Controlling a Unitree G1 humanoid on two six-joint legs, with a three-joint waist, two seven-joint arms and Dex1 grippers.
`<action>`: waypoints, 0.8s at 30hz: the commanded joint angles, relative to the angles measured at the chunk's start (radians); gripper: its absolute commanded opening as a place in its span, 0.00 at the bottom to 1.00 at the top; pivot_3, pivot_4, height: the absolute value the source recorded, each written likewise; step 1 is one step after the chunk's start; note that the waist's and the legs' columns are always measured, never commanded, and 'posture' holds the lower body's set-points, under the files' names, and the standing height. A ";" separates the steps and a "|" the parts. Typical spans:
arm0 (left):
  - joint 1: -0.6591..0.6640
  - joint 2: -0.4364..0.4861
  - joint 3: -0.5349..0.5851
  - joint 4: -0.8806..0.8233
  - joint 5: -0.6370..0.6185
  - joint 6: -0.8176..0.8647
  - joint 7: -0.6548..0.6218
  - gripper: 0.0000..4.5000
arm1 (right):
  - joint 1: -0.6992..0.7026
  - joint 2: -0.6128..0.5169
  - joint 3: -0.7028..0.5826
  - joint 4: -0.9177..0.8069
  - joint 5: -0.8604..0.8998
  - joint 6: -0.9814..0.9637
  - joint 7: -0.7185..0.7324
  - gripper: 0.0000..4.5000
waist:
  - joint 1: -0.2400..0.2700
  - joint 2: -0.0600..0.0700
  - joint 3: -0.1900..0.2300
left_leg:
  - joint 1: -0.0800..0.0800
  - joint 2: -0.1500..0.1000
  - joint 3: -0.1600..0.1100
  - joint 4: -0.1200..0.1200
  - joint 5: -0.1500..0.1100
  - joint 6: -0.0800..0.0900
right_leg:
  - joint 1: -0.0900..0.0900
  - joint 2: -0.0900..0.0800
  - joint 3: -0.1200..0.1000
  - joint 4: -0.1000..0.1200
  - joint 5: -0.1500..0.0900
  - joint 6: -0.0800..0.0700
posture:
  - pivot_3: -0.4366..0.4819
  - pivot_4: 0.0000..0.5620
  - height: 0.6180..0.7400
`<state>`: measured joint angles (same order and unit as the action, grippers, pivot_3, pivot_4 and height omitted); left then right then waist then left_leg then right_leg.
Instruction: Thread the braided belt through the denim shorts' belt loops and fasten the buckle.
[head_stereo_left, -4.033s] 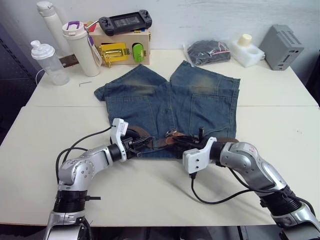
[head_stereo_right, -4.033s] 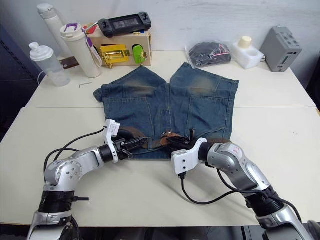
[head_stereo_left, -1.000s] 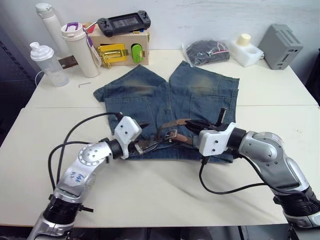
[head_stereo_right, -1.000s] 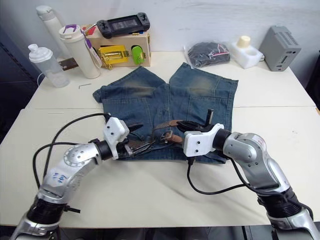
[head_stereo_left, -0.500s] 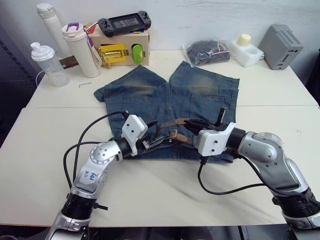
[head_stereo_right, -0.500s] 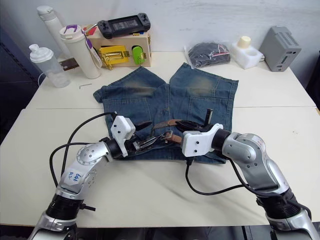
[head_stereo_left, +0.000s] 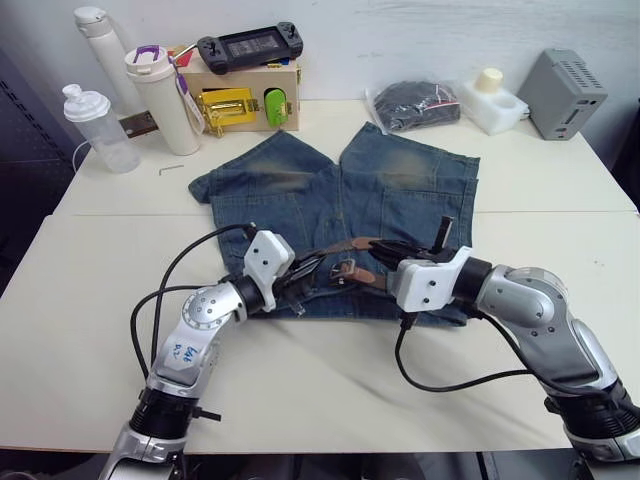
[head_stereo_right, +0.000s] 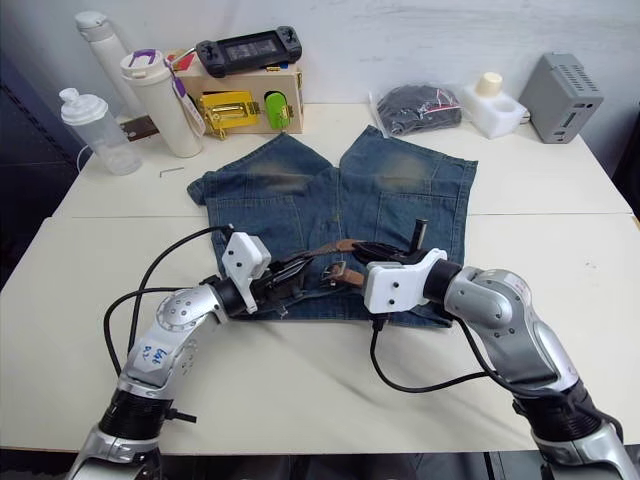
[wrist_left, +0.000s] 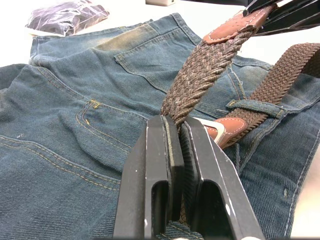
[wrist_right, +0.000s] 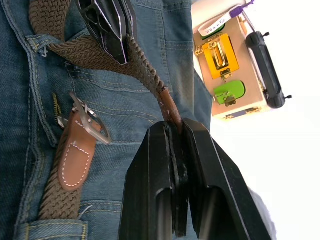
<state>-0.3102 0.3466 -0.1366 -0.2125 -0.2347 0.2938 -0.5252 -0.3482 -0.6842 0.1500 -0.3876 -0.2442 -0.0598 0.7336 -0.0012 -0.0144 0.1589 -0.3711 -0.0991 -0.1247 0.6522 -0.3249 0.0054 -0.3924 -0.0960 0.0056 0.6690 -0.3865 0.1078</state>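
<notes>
Denim shorts (head_stereo_left: 340, 215) lie flat on the pale table (head_stereo_left: 300, 390) in front of me, waistband nearest me and legs pointing away. Across the waistband runs the braided belt (wrist_left: 200, 75), a dark-brown woven strap. Part of it passes under one of the belt loops (wrist_left: 250, 105), a short denim strip seen in my left wrist view. The buckle (wrist_right: 85, 120), a silver frame on a tan leather tab, rests on the denim near the zip and is unfastened.

My left gripper (wrist_left: 172, 132) is clenched on the woven part of the belt, lifting that stretch off the shorts. My right gripper (wrist_right: 175, 132) is clamped on the smooth brown leather tip at the belt's free end. The strap hangs in a short raised arc between my two grippers, above the middle of the waistband, close to the buckle.

Further back on the table stand a wooden box (head_stereo_left: 245, 95) with a yellow latch plate and a green one, and a black handheld game console (head_stereo_left: 250, 45) on top. Three bottles (head_stereo_left: 160, 95) stand to the left of it. A dark bundle in a clear bag (head_stereo_left: 415, 103) lies beyond the right leg.
</notes>
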 joint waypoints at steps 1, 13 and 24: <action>-0.001 -0.011 0.014 -0.016 -0.001 -0.016 0.000 0.00 | -0.003 0.043 -0.043 -0.061 0.074 0.079 -0.014 0.26 | 0.000 0.000 0.000 | 0.000 0.000 0.000 0.000 0.000 0.000 | 0.000 0.000 0.000 0.000 0.000 0.000 | 0.48 0.27 0.95; 0.038 -0.086 0.138 -0.103 -0.148 0.103 0.055 0.00 | 0.176 0.043 0.018 -0.067 0.004 0.194 -0.034 0.98 | 0.001 0.000 0.000 | 0.000 0.000 -0.001 0.001 0.000 0.000 | 0.000 0.000 0.000 0.002 0.000 0.000 | 0.48 0.27 0.95; 0.027 -0.091 0.171 -0.158 -0.198 0.173 0.085 0.00 | 0.156 0.129 0.100 -0.019 -0.125 0.237 -0.133 0.98 | 0.001 0.000 0.000 | 0.000 -0.001 -0.001 0.001 0.000 0.000 | 0.000 0.000 0.000 0.003 0.000 0.000 | 0.48 0.27 0.95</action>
<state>-0.2715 0.2504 0.0208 -0.3200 -0.4164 0.4738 -0.4447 -0.1891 -0.5603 0.2564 -0.3960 -0.3518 0.1761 0.6185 0.0002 -0.0146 0.1587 -0.3707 -0.0997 -0.1255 0.6535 -0.3254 0.0056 -0.3927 -0.0963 0.0058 0.6721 -0.3865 0.1078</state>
